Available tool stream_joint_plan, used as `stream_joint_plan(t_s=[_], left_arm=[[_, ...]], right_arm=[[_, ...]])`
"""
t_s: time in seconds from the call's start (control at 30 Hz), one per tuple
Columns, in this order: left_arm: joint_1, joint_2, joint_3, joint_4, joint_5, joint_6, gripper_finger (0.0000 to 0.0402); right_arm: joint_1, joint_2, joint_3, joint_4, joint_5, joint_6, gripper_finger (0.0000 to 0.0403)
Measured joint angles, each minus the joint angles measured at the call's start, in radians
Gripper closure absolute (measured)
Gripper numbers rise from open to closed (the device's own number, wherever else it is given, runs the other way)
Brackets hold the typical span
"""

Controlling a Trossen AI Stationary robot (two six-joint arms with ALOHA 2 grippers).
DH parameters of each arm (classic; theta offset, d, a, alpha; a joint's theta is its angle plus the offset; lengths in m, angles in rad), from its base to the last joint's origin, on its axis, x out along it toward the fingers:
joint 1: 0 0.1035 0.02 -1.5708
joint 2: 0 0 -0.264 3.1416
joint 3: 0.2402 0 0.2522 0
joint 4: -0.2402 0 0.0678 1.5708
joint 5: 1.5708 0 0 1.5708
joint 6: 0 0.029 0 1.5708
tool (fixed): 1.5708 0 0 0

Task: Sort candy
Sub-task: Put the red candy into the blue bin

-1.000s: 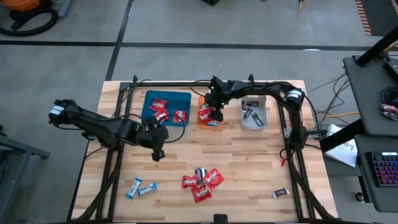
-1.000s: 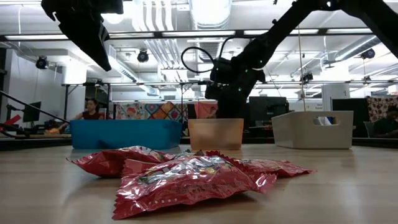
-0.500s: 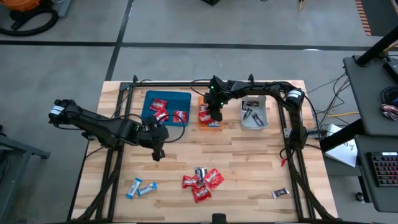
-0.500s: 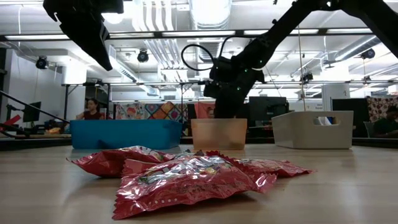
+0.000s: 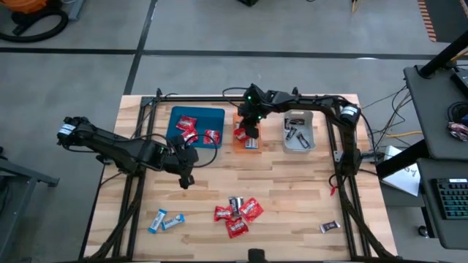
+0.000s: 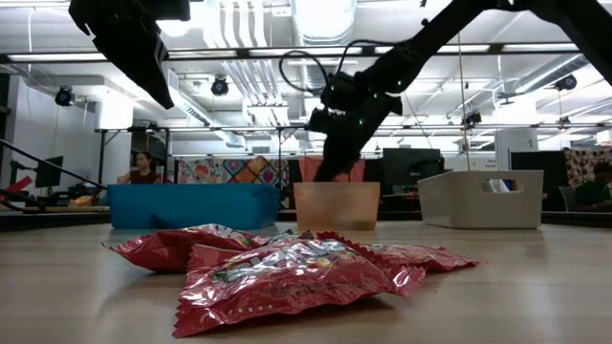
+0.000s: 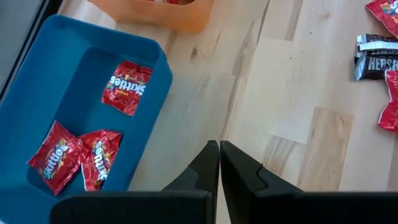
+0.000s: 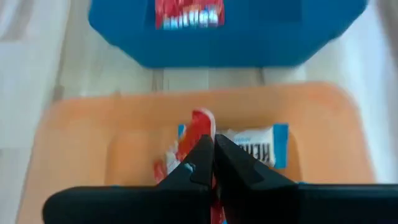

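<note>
The right gripper (image 8: pixel 211 163) is down inside the orange tray (image 5: pixel 247 142), fingers pinched on a red candy (image 8: pixel 198 134) there, a blue-and-white candy (image 8: pixel 256 149) just beside it. The left gripper (image 7: pixel 219 163), closed and empty, hovers near the blue tray (image 5: pixel 213 115). More candy (image 5: pixel 238 213) lies well apart from the orange tray.

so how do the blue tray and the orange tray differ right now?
The blue tray is wider and holds only red packets; the orange tray holds a red packet and a blue-and-white bar. The right gripper, shut on the red packet, is above the orange tray; nothing is above the blue one. Both sit on the table's far side.
</note>
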Motion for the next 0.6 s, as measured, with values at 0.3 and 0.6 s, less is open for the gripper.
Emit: stream_joint_plan(t_s=[0.3, 0.6], left_arm=[[0.0, 0.0, -0.002, 0.0, 0.0, 0.0, 0.0402], [0.0, 0.0, -0.003, 0.0, 0.003, -0.003, 0.0402]], right_arm=[[0.012, -0.077, 0.052, 0.009, 0.001, -0.01, 0.0394], [0.019, -0.082, 0.054, -0.089, 0.009, -0.066, 0.0385]])
